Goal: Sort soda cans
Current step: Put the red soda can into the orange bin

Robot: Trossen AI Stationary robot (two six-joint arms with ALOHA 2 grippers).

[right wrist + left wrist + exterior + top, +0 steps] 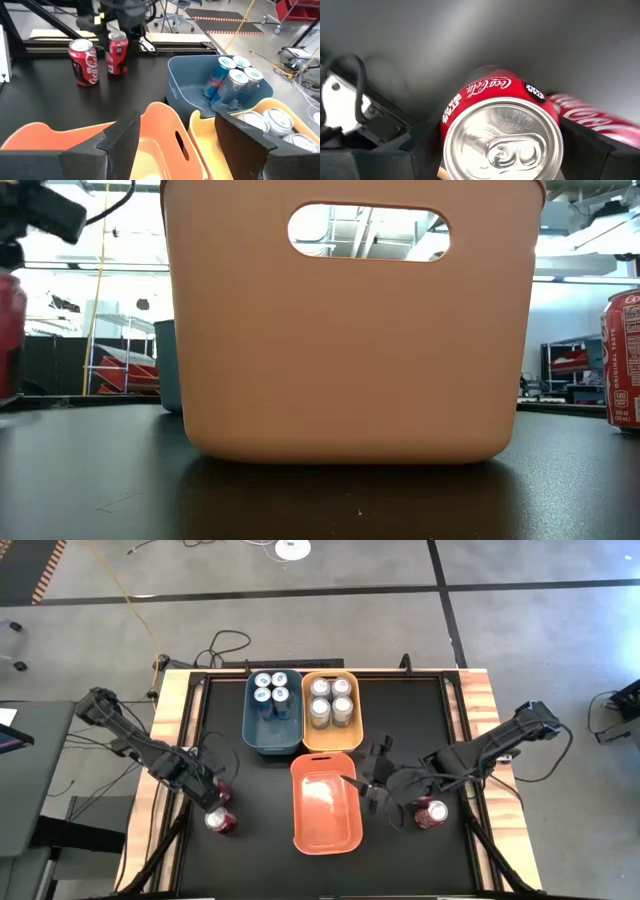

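Observation:
Three red soda cans show. Two are near the table's left edge: one (222,822) stands free on its base, the other (223,790) sits between my left gripper's (210,792) fingers. It fills the left wrist view (500,135), silver top up. The third red can (432,812) stands by the right arm. My right gripper (368,785) hangs open over the orange bin's (296,810) right rim and touches nothing. Several dark blue cans (272,688) stand in the teal bin (248,715). Several silver cans (331,700) stand in the yellow-orange bin (306,715). My left gripper holds the red can by its side wall (451,112), just under the top rim, pinched between the two fingers (415,150). The fingers come from above, slanting down. The can stays upright (117,52); whether its base is off the table I cannot tell.
The three bins fill the table's middle: teal and yellow-orange side by side at the far edge, orange nearer, its wall (350,350) blocking the low view. Wooden rails line the left and right edges. Cables lie on the floor beyond the far edge.

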